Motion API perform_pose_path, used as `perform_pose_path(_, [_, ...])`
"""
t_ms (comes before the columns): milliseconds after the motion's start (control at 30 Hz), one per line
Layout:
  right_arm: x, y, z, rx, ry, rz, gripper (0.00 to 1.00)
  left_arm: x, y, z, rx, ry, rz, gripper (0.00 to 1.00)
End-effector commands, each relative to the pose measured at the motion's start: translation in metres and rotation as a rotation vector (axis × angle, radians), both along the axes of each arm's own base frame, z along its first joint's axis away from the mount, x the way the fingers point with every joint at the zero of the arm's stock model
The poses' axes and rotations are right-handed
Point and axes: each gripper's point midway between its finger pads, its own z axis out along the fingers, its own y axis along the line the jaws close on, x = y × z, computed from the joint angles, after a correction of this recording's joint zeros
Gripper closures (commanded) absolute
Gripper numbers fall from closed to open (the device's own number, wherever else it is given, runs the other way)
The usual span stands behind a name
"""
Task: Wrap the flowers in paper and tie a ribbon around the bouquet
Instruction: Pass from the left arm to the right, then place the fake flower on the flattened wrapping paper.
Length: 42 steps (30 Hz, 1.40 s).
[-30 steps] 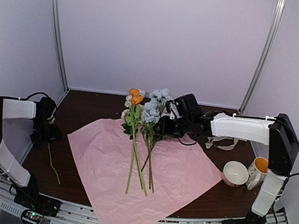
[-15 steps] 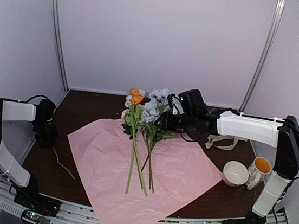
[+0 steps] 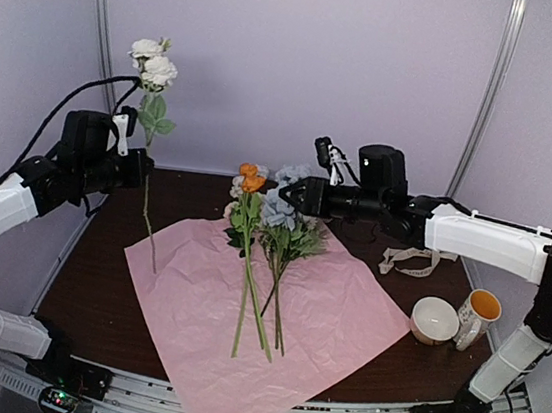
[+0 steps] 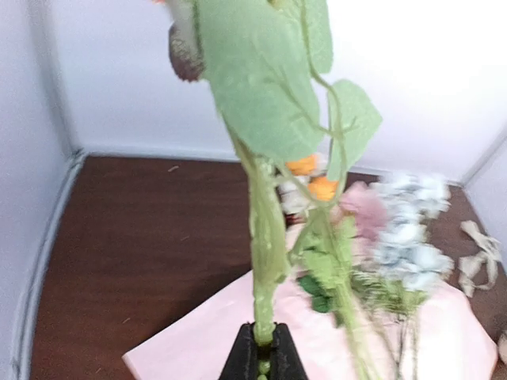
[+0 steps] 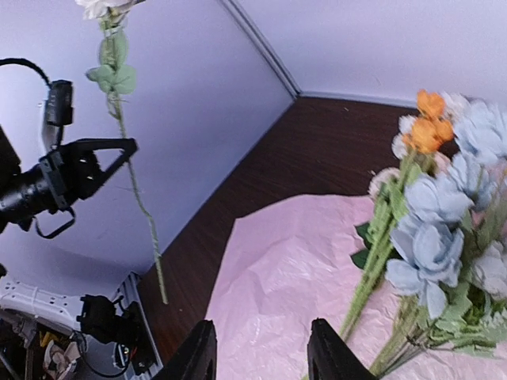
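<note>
flowers point(image 3: 275, 235) lie in a loose bunch across the middle of the pink paper point(image 3: 343, 316), blue and orange heads toward the back wall, stems pointing at the near edge; probably set on the sheet's diagonal so the corners can fold over them. paper lies flat on the dark bench point(image 3: 180, 205), not folded. one more bloom, a white rose point(image 3: 151, 60), is off the bench altogether: left fingers point(image 4: 264, 358) clenched on its stem around the middle, so it hangs upright out to the left with the head high and the stem tail below, clear of the paper. my read: it is being carried in to join the bunch, gripped on the stem to spare the petals. right fingers point(image 3: 304, 196) hover just above the blue heads, parted, nothing between them in the wrist view; likely waiting to steady or tidy the bunch. ribbon point(image 3: 408, 263) sits in a loose heap to the right of the paper, untouched, near a white cup point(image 3: 433, 320) and a mug point(image 3: 477, 314). wrapping not begun; tying far off.
</note>
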Motion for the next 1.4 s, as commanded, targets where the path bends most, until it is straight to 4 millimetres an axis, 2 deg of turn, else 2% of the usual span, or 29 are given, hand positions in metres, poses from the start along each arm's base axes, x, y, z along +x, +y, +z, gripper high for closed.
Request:
perform_pose_path(0, [-0.046,0.020,0.095,0.253,-0.234,0.230,0.58,-0.030,-0.140,0.070,-0.087,-0.303,-0.603,1.00])
perform_pose_path(67, [-0.057,0.026,0.115,0.316,-0.263,0.277,0.55,-0.048,-0.185,0.078,-0.141,-0.328,-0.773,1.00])
perform_pose_path(167, [-0.062,0.036,0.126,0.358,-0.267,0.305,0.52,-0.067,-0.226,0.087,-0.204,-0.350,-0.947,1.00])
perform_pose_path(300, [-0.051,0.045,0.123,0.362,-0.219,0.267,0.48,-0.084,-0.257,0.089,-0.203,-0.360,-1.061,1.00])
perform_pose_path(433, [-0.051,0.045,0.129,0.399,-0.219,0.265,0.48,-0.089,-0.266,0.082,-0.223,-0.341,-1.089,1.00])
perform_pose_path(467, [-0.050,0.045,0.128,0.395,-0.216,0.255,0.55,-0.089,-0.266,0.079,-0.227,-0.332,-1.089,1.00])
perform_pose_path(600, [-0.039,0.044,0.116,0.348,-0.184,0.200,0.99,-0.095,-0.268,0.072,-0.235,-0.303,-1.122,1.00])
perform_pose_path(633, [-0.032,0.041,0.111,0.335,-0.168,0.164,1.00,-0.095,-0.267,0.069,-0.225,-0.293,-1.122,1.00])
perform_pose_path(667, [-0.025,0.038,0.103,0.314,-0.141,0.122,1.00,-0.094,-0.265,0.068,-0.212,-0.281,-1.112,0.93])
perform_pose_path(700, [-0.016,0.034,0.094,0.286,-0.114,0.077,1.00,-0.092,-0.260,0.063,-0.196,-0.258,-1.090,0.68])
perform_pose_path(733, [-0.007,0.030,0.084,0.255,-0.088,0.034,1.00,-0.089,-0.254,0.058,-0.181,-0.233,-1.071,0.49])
perform_pose_path(767, [0.002,0.027,0.069,0.206,-0.047,-0.004,1.00,-0.084,-0.247,0.052,-0.170,-0.206,-1.049,0.37])
perform_pose_path(800, [0.010,0.024,0.051,0.142,-0.004,-0.045,1.00,-0.076,-0.237,0.044,-0.150,-0.169,-1.009,0.30])
perform_pose_path(833, [0.019,0.024,0.023,0.057,0.052,-0.085,1.00,-0.066,-0.223,0.029,-0.118,-0.106,-0.948,0.27])
perform_pose_path(933, [0.030,0.026,-0.031,-0.083,0.134,-0.115,1.00,-0.020,-0.167,-0.013,-0.025,0.051,-0.727,0.21])
perform_pose_path(967, [0.033,0.027,-0.045,-0.108,0.160,-0.126,1.00,-0.004,-0.145,-0.031,0.003,0.115,-0.640,0.19])
perform_pose_path(1033, [0.038,0.029,-0.067,-0.161,0.192,-0.143,1.00,0.033,-0.083,-0.071,0.065,0.265,-0.405,0.13])
perform_pose_path(1100, [0.044,0.029,-0.086,-0.220,0.208,-0.168,0.99,0.052,-0.039,-0.115,0.116,0.414,-0.275,0.10])
perform_pose_path(1133, [0.046,0.029,-0.095,-0.247,0.217,-0.176,0.98,0.059,-0.024,-0.138,0.128,0.482,-0.232,0.09])
perform_pose_path(1167, [0.047,0.029,-0.104,-0.273,0.226,-0.180,0.97,0.065,-0.013,-0.159,0.131,0.545,-0.202,0.08])
perform_pose_path(1200, [0.047,0.030,-0.110,-0.296,0.235,-0.179,0.95,0.069,-0.009,-0.183,0.122,0.606,-0.202,0.08])
perform_pose_path(1233, [0.045,0.031,-0.118,-0.322,0.245,-0.173,0.94,0.072,-0.006,-0.199,0.113,0.644,-0.197,0.07])
perform_pose_path(1300, [0.040,0.031,-0.131,-0.370,0.256,-0.171,0.88,0.077,-0.012,-0.216,0.080,0.673,-0.214,0.06])
perform_pose_path(1367, [0.037,0.028,-0.141,-0.396,0.279,-0.178,0.73,0.082,-0.025,-0.222,0.029,0.647,-0.260,0.03])
